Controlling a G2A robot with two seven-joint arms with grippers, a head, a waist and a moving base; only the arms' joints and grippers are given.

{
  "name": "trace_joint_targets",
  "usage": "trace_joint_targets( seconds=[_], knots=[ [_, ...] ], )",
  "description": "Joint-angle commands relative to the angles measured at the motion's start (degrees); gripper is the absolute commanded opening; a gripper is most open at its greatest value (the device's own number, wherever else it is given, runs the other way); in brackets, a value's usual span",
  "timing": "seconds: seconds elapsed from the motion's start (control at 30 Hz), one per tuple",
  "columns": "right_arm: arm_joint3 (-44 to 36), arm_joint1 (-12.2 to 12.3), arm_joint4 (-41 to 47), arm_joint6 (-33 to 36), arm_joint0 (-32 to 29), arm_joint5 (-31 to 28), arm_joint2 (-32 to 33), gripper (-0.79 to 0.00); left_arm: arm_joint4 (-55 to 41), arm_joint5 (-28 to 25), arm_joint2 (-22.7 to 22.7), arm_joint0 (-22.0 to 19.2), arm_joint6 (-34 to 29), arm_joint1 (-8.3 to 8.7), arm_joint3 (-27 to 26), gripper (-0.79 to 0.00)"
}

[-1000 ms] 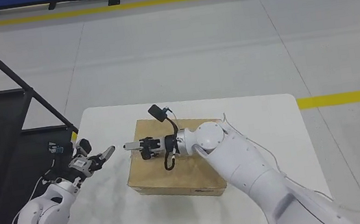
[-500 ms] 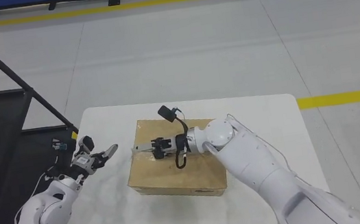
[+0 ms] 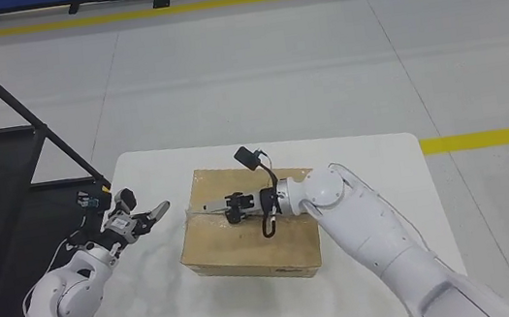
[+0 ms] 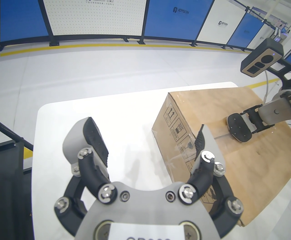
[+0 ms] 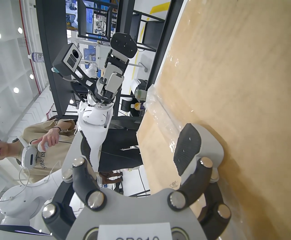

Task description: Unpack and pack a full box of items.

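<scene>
Floor [image 3: 271, 68]: pale grey, glossy, crossed by yellow lines [image 3: 213, 4]. Partitions [image 4: 22, 20]: blue and white panels (one white pegboard [image 4: 95, 16]) on black feet. Black frame [image 3: 0, 92], one. White table [image 3: 374, 171], rounded corners.

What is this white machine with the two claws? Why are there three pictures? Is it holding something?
It's a robot with two arms. Each arm ends in a two-fingered claw called a gripper. One picture looks down from a camera above the arms. The other two come from small cameras on each wrist. On the white table stands a brown cardboard box, shut with clear tape. The right gripper is low over the box's top, near the tape. The left gripper is beside the box. Both are open and hold nothing.
</scene>
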Motion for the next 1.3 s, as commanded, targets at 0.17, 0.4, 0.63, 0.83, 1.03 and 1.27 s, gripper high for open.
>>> trace_joint_targets(
  seconds=[0.17,0.4,0.63,0.83,1.03,1.27],
  knots=[
    [-10.3,2.8,-3.2,0.6,-4.9,4.7,3.6,0.000,-0.1,-0.3,0.4,-0.6,-0.1,0.03,0.5,0.000],
    [-19.9,5.4,-8.0,-0.2,-10.1,10.2,7.3,0.000,0.0,-0.6,0.6,-1.0,-0.2,0.08,0.8,0.000],
    [-25.6,7.3,-11.6,-0.7,-13.7,14.8,10.3,0.000,0.0,-0.7,0.8,-1.3,-0.2,0.14,1.0,0.000],
    [-30.4,8.5,-14.6,-0.5,-16.5,17.4,12.1,0.000,0.1,-0.7,0.8,-1.4,-0.2,0.22,1.1,0.000],
    [-34.9,9.8,-18.0,-0.6,-19.3,20.7,13.9,0.000,0.2,-0.9,1.1,-1.6,-0.3,0.26,1.0,0.000],
    [-40.0,11.0,-21.0,-1.7,-22.6,23.4,16.0,0.000,0.4,-1.2,1.3,-1.7,-0.2,0.32,1.1,0.000]
  ],
)
